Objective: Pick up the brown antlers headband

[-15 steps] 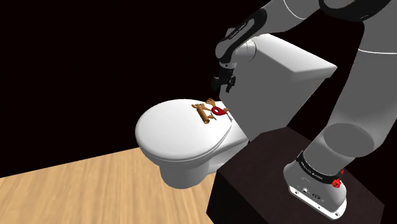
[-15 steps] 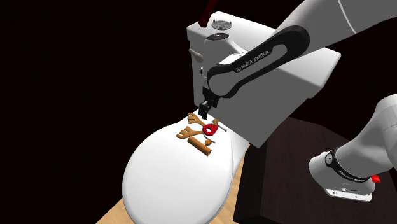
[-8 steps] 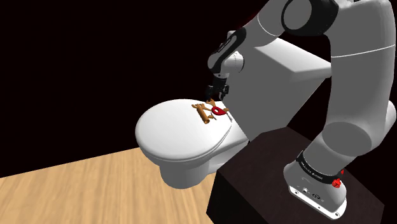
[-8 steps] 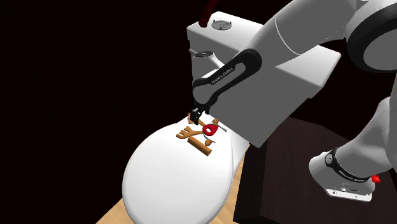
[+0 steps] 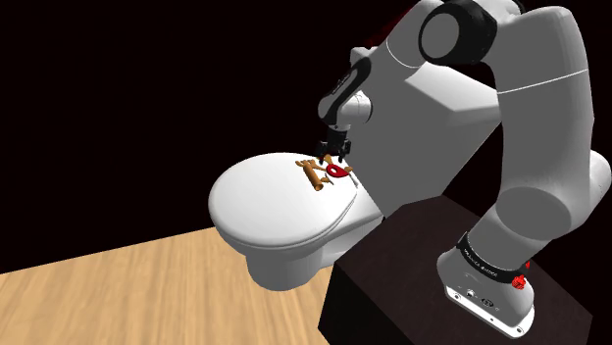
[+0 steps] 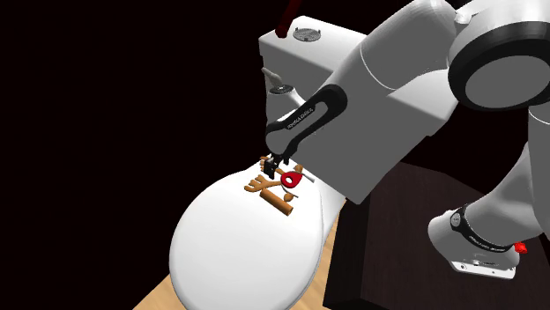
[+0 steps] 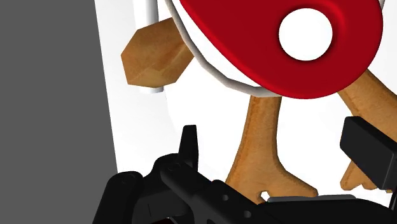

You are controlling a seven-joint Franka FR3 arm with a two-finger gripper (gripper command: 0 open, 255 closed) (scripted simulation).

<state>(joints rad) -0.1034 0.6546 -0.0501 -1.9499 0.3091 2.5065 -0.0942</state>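
The brown antlers headband [image 5: 315,174] [image 6: 270,190] lies on the closed white toilet lid [image 5: 263,204] [image 6: 234,251], near the tank. A red piece with a white centre [image 5: 337,172] [image 6: 292,180] [image 7: 280,51] is part of it. My black gripper [image 5: 333,153] [image 6: 276,164] is down at the tank-side end of the headband, just above the lid. In the wrist view the gripper [image 7: 277,145] is open, and one brown antler stem [image 7: 259,149] stands between the two fingers, with gaps to both.
The white toilet tank [image 5: 446,103] [image 6: 353,40] rises right behind the gripper. The dark stand [image 5: 392,260] [image 6: 414,198] is beside the bowl. Wooden floor [image 5: 118,294] lies below, and a black area surrounds the rest.
The arm has swung over the tank and the gripper has come down and toward the shoulder view's left, onto the headband's end. The headband has not moved.
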